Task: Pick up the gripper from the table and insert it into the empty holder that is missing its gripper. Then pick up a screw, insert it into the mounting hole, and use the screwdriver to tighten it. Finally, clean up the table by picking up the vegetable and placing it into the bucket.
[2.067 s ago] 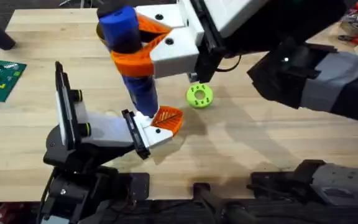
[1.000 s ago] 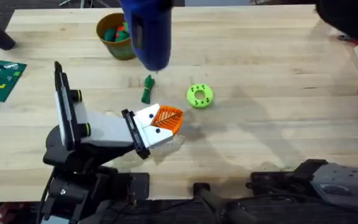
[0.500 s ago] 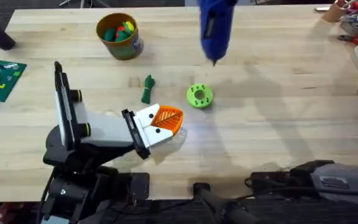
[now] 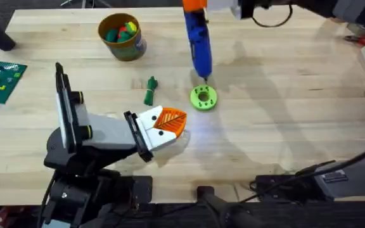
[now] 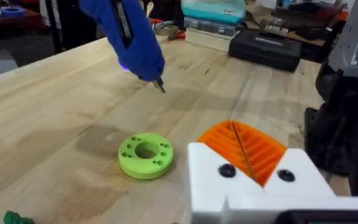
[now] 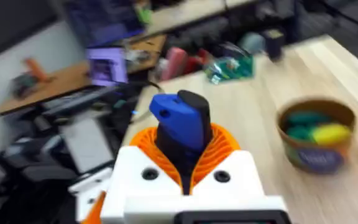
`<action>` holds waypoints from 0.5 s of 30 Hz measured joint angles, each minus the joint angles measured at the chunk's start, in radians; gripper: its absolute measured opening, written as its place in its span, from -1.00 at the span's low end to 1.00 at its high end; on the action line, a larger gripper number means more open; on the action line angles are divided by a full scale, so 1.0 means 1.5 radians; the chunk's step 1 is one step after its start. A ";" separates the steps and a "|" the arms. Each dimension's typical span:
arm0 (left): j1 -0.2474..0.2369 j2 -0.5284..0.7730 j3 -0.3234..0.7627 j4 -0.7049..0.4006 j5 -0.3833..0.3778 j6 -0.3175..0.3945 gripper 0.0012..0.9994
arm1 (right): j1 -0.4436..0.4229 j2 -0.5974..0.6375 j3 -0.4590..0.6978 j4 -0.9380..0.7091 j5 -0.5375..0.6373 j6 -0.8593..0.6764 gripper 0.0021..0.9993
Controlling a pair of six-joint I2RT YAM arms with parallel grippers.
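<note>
My right gripper is shut on the thick handle of the blue screwdriver, seen close up in the right wrist view. The tool hangs nearly upright, its tip just behind and above a lime-green disc with holes. The dark-green vegetable lies on the table left of the disc. The tan bucket with toy pieces stands at the back left. My left gripper, white with orange pads, rests shut near the disc, holding nothing. The screw and the holder are on my left gripper.
A green circuit board lies at the table's left edge. A black case and boxes stand beyond the far right edge. Bare wood stretches across the right half of the table.
The right arm carried the screwdriver from over my left gripper, back and to the right, then lowered its tip beside the green disc. The left arm, vegetable and bucket stayed put.
</note>
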 joint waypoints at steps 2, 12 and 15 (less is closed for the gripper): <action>0.000 0.000 0.000 0.000 0.000 0.000 -0.98 | -0.009 -0.001 0.002 -0.083 0.040 -0.065 -0.91; 0.000 0.000 0.000 0.000 0.000 0.000 -0.98 | -0.049 -0.045 0.002 -0.409 0.276 -0.347 -0.91; 0.000 0.000 0.000 0.000 0.000 0.000 -0.98 | -0.047 -0.066 0.002 -0.439 0.344 -0.393 -0.91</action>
